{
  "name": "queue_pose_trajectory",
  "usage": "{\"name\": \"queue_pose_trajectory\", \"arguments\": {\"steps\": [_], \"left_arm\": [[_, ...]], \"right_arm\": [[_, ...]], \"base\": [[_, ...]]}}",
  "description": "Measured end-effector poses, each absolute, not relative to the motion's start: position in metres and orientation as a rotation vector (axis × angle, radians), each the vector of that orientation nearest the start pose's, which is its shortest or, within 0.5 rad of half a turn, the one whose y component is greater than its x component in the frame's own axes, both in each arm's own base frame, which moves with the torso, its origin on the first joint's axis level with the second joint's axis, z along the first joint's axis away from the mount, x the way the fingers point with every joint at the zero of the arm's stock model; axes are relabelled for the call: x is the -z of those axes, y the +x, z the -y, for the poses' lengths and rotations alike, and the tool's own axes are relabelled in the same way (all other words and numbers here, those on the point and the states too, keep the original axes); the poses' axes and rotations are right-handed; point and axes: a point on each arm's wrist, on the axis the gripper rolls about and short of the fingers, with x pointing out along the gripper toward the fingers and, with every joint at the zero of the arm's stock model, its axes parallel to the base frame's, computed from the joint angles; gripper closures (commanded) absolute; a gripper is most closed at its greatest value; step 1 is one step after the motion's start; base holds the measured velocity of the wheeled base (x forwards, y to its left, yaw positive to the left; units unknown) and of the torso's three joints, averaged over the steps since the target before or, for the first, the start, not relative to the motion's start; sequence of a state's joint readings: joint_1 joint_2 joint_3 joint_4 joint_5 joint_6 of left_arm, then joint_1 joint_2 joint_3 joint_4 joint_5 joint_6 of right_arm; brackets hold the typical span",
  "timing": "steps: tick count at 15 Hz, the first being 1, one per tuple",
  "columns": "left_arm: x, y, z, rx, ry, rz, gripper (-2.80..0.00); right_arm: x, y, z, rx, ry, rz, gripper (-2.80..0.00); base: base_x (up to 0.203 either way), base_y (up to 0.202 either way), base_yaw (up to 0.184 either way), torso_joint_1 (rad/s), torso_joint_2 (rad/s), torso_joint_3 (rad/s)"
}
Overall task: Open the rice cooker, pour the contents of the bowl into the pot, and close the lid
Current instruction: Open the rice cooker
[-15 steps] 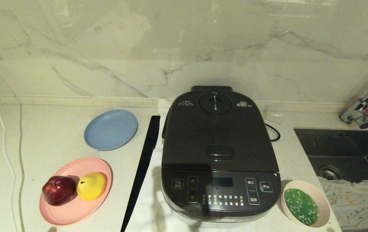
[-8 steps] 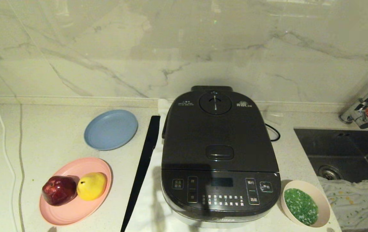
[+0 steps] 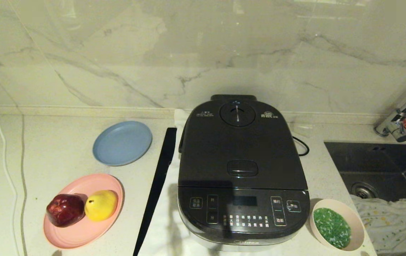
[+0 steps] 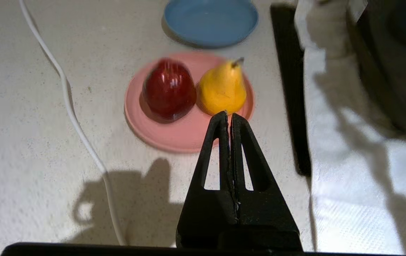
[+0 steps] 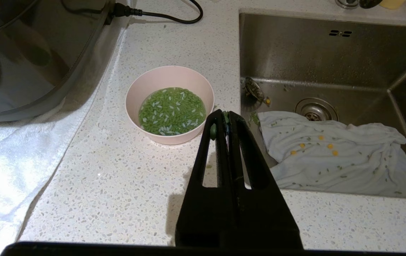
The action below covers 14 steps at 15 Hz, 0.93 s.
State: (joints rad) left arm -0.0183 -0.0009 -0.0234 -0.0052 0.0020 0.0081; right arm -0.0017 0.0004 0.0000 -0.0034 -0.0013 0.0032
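The dark grey rice cooker (image 3: 242,170) stands in the middle of the counter on a white towel, its lid (image 3: 240,145) down, so the pot is hidden. At its front right sits the pale pink bowl (image 3: 356,222) (image 5: 169,81) holding the green and white contents (image 3: 331,227) (image 5: 171,111). Neither arm shows in the head view. My right gripper (image 5: 226,113) is shut and empty, hovering over the counter just near of the bowl, with a few green bits stuck at its tips. My left gripper (image 4: 228,113) is shut and empty above the counter, near the pink plate.
A pink plate (image 3: 78,231) carries a red apple (image 3: 65,209) and a yellow pear (image 3: 101,205); a blue plate (image 3: 122,143) lies behind it. A black strip (image 3: 156,186) lies left of the cooker. The sink (image 3: 380,167) with a white cloth (image 3: 389,222) is at right.
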Motion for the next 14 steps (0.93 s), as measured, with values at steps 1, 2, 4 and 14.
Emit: {"name": "queue_pose_trajectory", "arguments": {"steps": [1,2,4,14], "left_arm": [[-0.094,-0.029,0.0,0.02,0.007,0.063,0.0],[-0.108,-0.034,0.0,0.028,0.007,0.089,0.0],[-0.14,-0.039,0.0,0.046,0.006,0.109,0.0],[-0.339,0.075,0.016,0.364,-0.363,-0.057,0.0]], "right_arm": [[-0.076,-0.023,0.0,0.004,0.003,0.003,0.0],[-0.076,-0.023,0.0,0.003,0.003,0.003,0.0],[-0.076,-0.023,0.0,0.003,0.003,0.003,0.0],[-0.076,-0.023,0.0,0.003,0.003,0.003,0.0]], "base": [[0.0,0.0,0.0,0.0,0.0,0.0],[0.0,0.0,0.0,0.0,0.0,0.0],[0.0,0.0,0.0,0.0,0.0,0.0],[0.0,0.0,0.0,0.0,0.0,0.0]]}}
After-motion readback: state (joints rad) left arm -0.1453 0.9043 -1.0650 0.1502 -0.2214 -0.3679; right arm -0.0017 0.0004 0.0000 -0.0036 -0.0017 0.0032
